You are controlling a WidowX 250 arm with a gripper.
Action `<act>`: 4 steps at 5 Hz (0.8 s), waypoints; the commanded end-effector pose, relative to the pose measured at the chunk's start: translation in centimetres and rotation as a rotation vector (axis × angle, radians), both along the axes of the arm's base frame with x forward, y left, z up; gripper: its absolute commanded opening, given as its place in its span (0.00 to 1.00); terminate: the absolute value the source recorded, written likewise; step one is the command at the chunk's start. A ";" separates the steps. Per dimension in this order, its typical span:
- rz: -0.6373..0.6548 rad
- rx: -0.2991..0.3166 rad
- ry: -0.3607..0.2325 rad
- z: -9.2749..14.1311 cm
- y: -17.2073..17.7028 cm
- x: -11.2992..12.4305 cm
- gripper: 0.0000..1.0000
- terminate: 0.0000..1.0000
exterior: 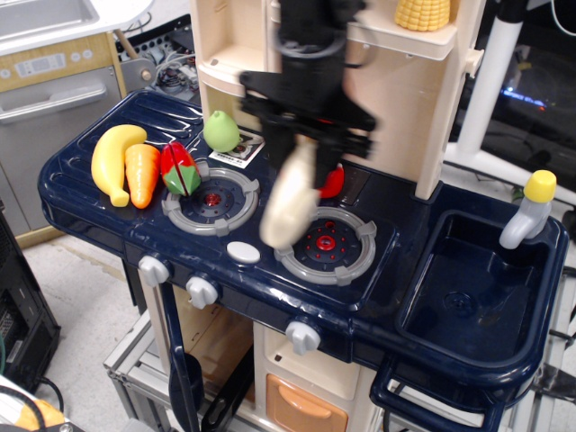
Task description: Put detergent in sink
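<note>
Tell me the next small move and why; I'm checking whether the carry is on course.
Probably carry on rightward toward the deep navy-blue plastic sink. The black gripper is shut on the cream-white plastic detergent jug, which hangs tilted and blurred over the left edge of the right grey burner, short of the basin. Keep it high enough to pass the sink's rim before lowering.

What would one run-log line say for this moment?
gripper: shut on detergent | detergent: lifted, tilted, blurred | sink: empty

Matte black robot arm (310, 40), blocky boxy wrist housing, wide black claw (306, 144) with angular fingers, edges motion-blurred
</note>
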State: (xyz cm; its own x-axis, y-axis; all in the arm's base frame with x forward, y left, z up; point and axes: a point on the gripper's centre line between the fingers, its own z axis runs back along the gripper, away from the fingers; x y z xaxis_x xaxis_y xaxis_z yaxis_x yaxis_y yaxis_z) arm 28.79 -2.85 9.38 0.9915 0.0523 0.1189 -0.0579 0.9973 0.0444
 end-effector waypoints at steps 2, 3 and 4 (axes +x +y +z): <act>0.249 -0.161 -0.160 2.5 -10.8 1.4 0.00 0.00; 0.212 -0.203 -0.197 1.6 -12.0 2.4 0.00 0.00; 0.159 -0.186 -0.223 1.2 -11.9 2.5 1.00 0.00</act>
